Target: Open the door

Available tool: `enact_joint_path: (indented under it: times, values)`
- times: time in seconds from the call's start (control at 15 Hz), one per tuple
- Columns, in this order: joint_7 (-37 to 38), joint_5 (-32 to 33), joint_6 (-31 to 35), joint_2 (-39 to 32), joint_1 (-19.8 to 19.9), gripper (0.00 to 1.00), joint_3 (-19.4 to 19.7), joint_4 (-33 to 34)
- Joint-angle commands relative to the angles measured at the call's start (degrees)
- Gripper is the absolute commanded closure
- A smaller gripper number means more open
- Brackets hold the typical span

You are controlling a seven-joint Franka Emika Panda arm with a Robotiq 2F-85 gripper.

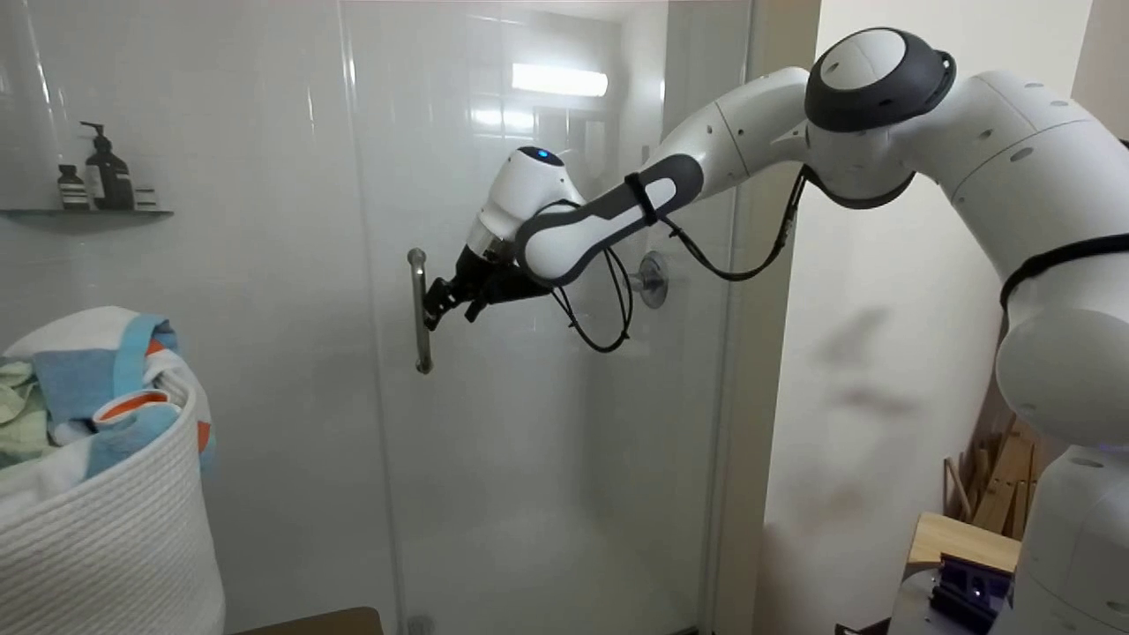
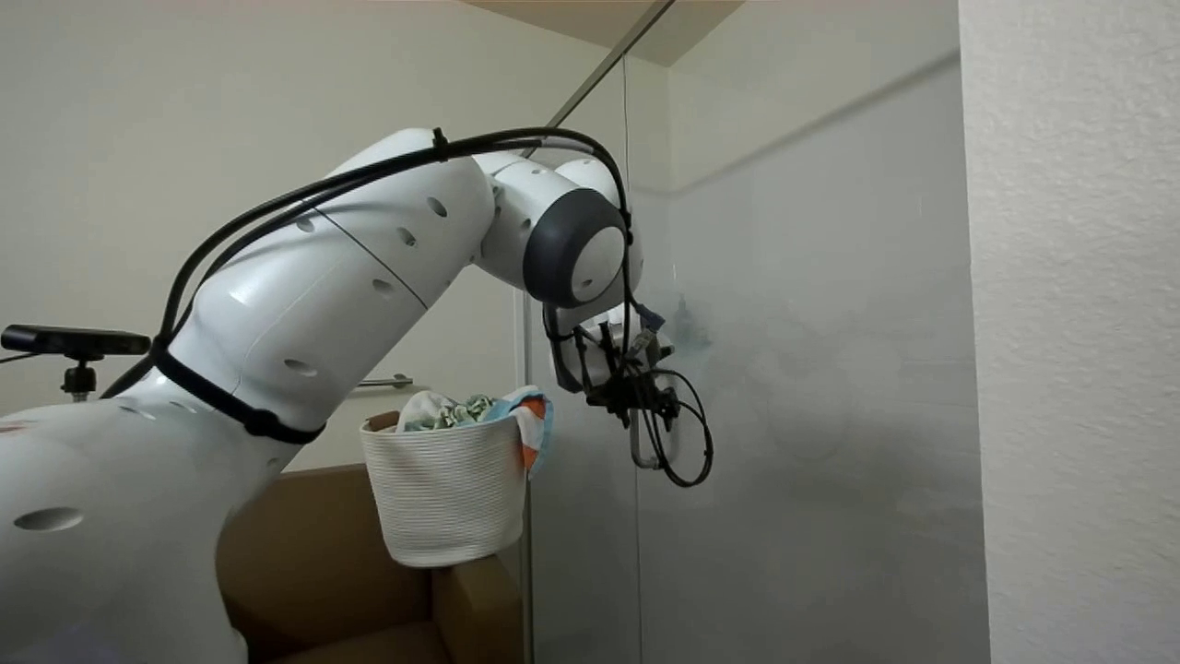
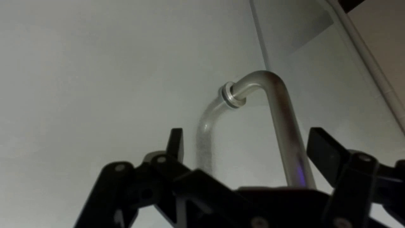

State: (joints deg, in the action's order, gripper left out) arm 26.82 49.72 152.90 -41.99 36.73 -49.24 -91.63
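The door (image 1: 529, 459) is a tall clear glass panel, standing in line with the neighbouring glass in both exterior views. Its silver bar handle (image 1: 419, 309) runs vertically near the panel's free edge. In the wrist view the handle (image 3: 280, 120) curves out from a round mount, and its reflection shows on the glass. My gripper (image 3: 247, 142) is open, with the bar lying between its fingers in that picture, much closer to the right-hand finger (image 3: 326, 155). Whether they touch I cannot tell. An exterior view has the gripper (image 1: 452, 316) right beside the bar's middle. The handle's upper part is hidden in the wrist view.
A white woven basket (image 1: 106, 547) full of towels stands in front of the fixed glass panel (image 1: 291, 494). A brown sofa (image 2: 313, 544) is behind it. Cables (image 1: 609, 346) loop below the wrist. A pale wall (image 2: 1069, 369) borders the door's far side.
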Motion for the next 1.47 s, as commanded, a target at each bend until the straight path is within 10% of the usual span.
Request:
enact_joint_path:
  times: [0.0, 0.53, 1.4]
  values:
    - [-12.07, -15.9, -1.84, 7.78, -0.09, 0.0, 1.54, -5.43]
    - [-30.62, -42.44, 4.81, 11.41, -21.48, 0.0, 29.2, -2.16]
    - [-46.42, -58.78, 1.86, -2.3, -27.32, 0.0, 28.68, 14.91]
